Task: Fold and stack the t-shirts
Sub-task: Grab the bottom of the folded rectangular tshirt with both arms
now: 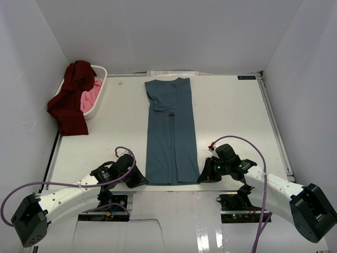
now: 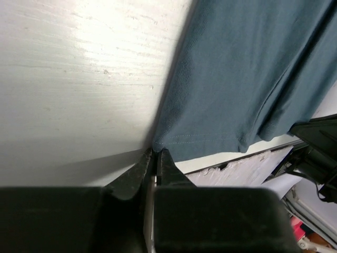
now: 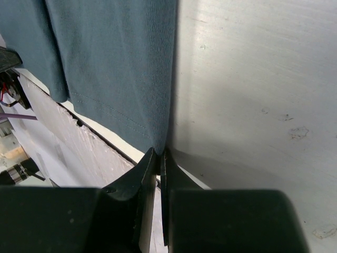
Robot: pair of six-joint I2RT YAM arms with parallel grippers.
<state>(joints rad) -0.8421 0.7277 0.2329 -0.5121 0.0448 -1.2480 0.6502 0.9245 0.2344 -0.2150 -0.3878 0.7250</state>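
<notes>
Both arms stretch low and forward from their bases, angled toward each other. The left gripper (image 1: 139, 180) and right gripper (image 1: 203, 176) have fingers pressed nearly together, each pinching a near hem corner of the teal-blue t-shirt (image 1: 171, 132).

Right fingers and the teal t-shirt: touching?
Touching. Right wrist view: the right gripper has its fingers shut on the near hem corner of the teal t-shirt, with no gap showing.

A white laundry basket (image 1: 101, 83) sits at the table's (image 1: 231, 121) far-left corner (plain white walls (image 1: 168, 31) all round).
</notes>
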